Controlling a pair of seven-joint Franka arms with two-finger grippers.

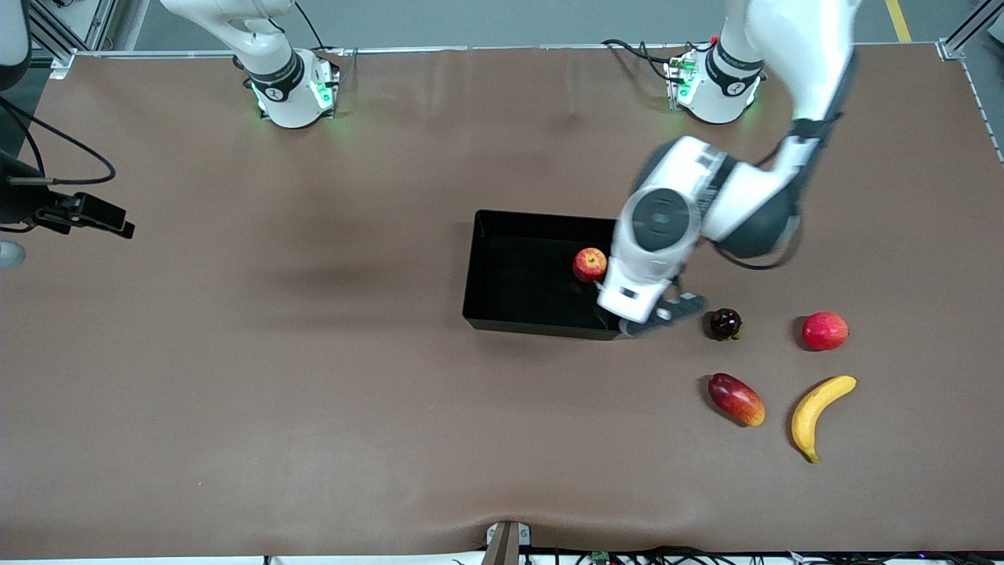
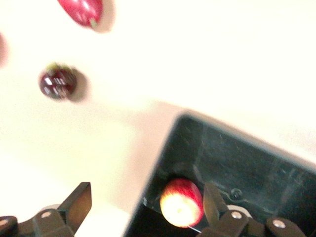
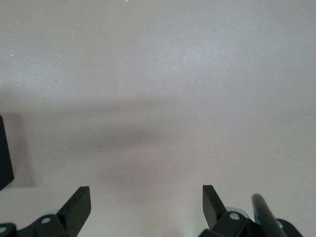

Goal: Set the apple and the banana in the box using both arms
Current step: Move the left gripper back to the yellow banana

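The black box stands mid-table. The red, yellow-streaked apple lies inside it, close to the wall at the left arm's end, and shows as the apple in the left wrist view. My left gripper hangs open over that wall of the box; the left gripper holds nothing and straddles the wall, with the apple below near one finger. The yellow banana lies on the table nearer the front camera, toward the left arm's end. My right gripper is open over bare table, waiting.
A dark round fruit sits just beside the left gripper, and a pinkish-red round fruit lies past it toward the left arm's end. An oblong red-orange fruit lies next to the banana.
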